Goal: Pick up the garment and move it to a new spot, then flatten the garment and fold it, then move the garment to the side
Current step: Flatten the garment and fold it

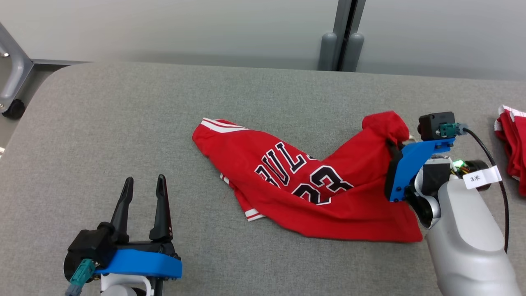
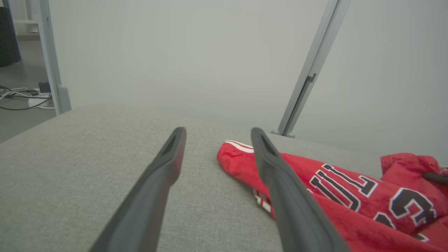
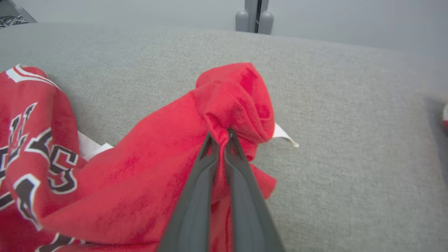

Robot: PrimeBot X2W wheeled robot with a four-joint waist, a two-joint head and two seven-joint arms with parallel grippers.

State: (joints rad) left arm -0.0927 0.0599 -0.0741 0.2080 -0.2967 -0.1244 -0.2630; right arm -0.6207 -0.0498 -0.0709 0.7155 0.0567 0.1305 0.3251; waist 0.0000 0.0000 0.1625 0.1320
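I've got a grey fabric tabletop [image 1: 123,123] with a second bundle of red cloth [image 1: 513,139] at its right edge. Behind it stands a grey partition post [image 1: 345,24]. A black caster [image 1: 14,109] sits far left, and cables [image 2: 14,91] lie on the floor.

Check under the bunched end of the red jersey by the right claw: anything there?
A white strip pokes out from beneath the bunch onto the grey table. The right claw is shut on the red jersey there; anything else beneath is covered by fabric.
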